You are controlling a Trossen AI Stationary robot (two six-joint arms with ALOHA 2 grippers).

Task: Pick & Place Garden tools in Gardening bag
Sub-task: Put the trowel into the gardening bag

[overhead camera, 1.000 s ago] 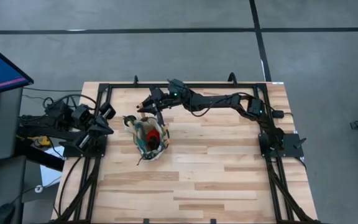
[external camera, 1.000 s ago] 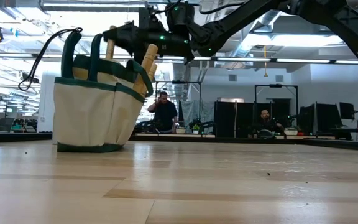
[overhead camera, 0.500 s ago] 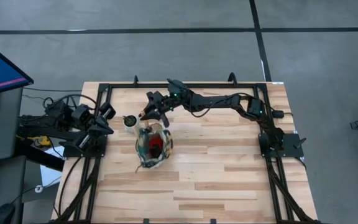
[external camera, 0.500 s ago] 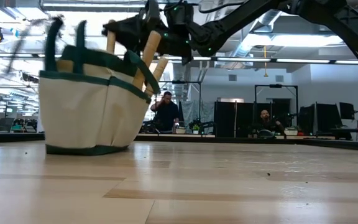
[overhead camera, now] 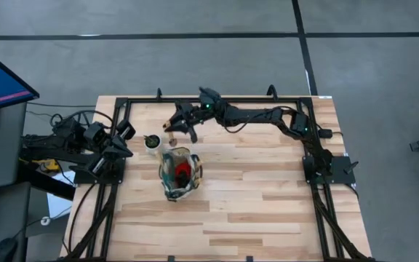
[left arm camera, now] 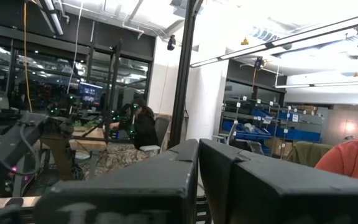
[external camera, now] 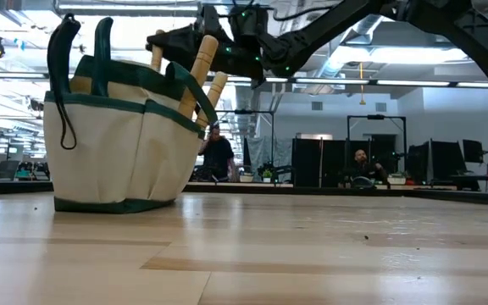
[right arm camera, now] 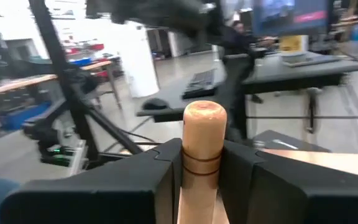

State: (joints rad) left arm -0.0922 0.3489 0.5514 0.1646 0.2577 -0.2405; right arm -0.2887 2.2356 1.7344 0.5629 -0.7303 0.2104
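Note:
The beige gardening bag (overhead camera: 179, 173) with green trim stands on its base on the table; it also shows in the low view (external camera: 113, 144). Wooden handles (external camera: 202, 66) stick up out of it, and a red tool (overhead camera: 182, 170) lies inside. My right gripper (overhead camera: 172, 129) hovers at the bag's far rim, shut on a trowel's wooden handle (right arm camera: 201, 140). My left gripper (overhead camera: 121, 145) is parked at the table's left edge, shut and empty. The trowel's blade shows below the gripper, just beyond the bag's far rim. My right gripper pinches the trowel's wooden handle (right arm camera: 200, 168) between its two fingers, a little below the rounded free end (right arm camera: 202, 113). The fingers lie across the handle, about level, coming from the table's right and far side. The handle stands roughly upright, free end up. The fingers hide its lower part.
A small round dark-topped white pot (overhead camera: 151, 141) stands just left of the bag's far end. A black frame (overhead camera: 217, 98) runs along the table's far and side edges. Bare wood lies to the right of and nearer than the bag. People sit in the room beyond.
The bag has rocked and slid a little toward the table's near edge, away from the pot, and its green handles have swung. My right gripper has stayed shut on the wooden handle and risen slightly.

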